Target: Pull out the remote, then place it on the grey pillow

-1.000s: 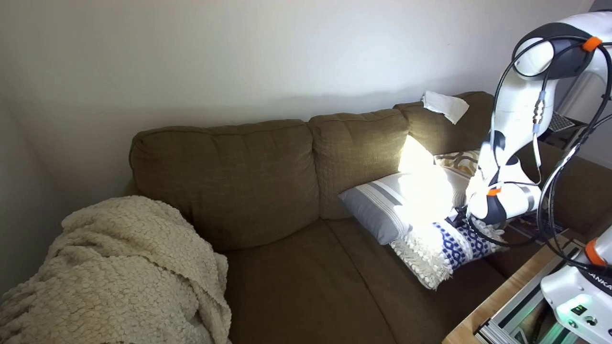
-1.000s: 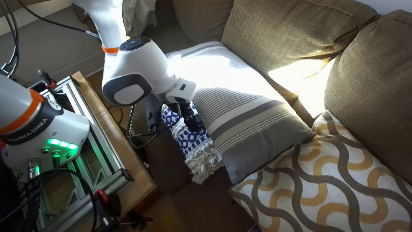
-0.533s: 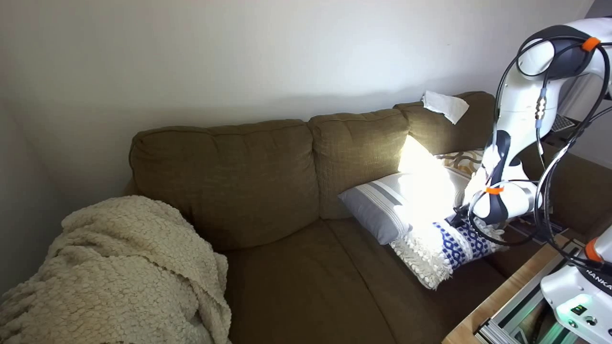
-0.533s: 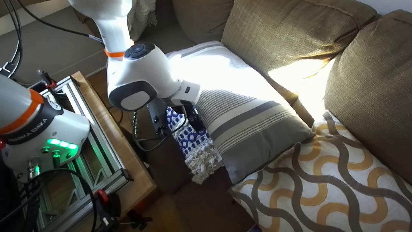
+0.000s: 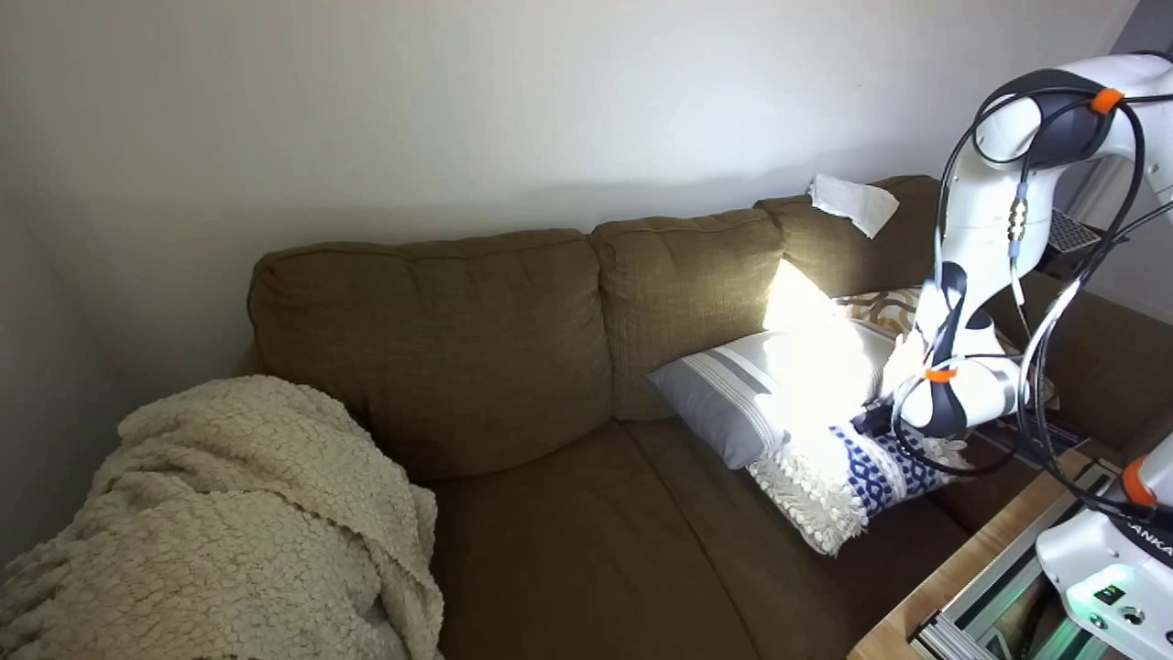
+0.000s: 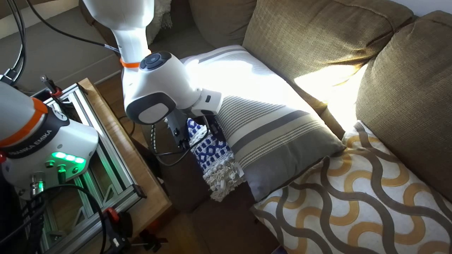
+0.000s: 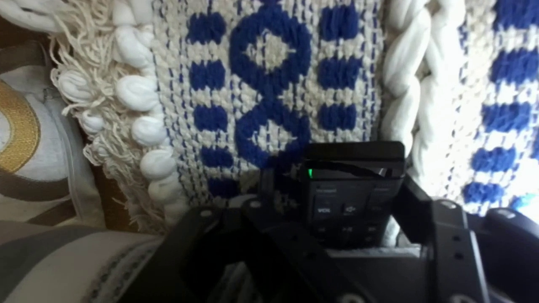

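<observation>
Black remote (image 7: 353,200) with rows of dark buttons, "VOL" and a speaker symbol in pale print, a shiny band across one end and a speck of green on that band. In the wrist view I see it over the woven white-and-navy pillow (image 7: 316,97), between the two black fingers of the end effector (image 7: 339,193); I cannot tell whether they grip it. Beyond the long edge of the wooden counter (image 6: 152,204), which bears the arm's base (image 6: 42,155), a brown sofa (image 5: 568,559) holds that fringed pillow, partly hidden by the striped grey pillow (image 6: 263,113). Off the counter's near corner lies a yellow-and-brown wavy pillow (image 6: 360,197).
</observation>
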### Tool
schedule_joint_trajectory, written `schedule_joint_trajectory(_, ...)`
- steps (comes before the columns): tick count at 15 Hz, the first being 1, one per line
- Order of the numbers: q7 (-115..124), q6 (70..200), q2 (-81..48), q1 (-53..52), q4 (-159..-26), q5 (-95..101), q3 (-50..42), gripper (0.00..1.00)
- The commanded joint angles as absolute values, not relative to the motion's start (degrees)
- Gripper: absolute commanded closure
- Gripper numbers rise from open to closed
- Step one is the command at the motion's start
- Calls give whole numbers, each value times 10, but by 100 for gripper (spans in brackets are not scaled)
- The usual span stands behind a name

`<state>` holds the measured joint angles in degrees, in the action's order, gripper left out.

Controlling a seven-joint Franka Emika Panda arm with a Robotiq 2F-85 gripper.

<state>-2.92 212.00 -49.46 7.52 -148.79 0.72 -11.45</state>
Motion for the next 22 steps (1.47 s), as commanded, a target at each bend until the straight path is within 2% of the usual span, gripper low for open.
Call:
schedule_joint_trajectory(1,-39,2131,-522,94,-1466,20,-104,63)
schedule_joint_trajectory(3,-39,2129,-523,89,-1466,15,-105,74)
schedule_joint_trajectory(22,134,1978,-379,6,-1560,-185,-75,74)
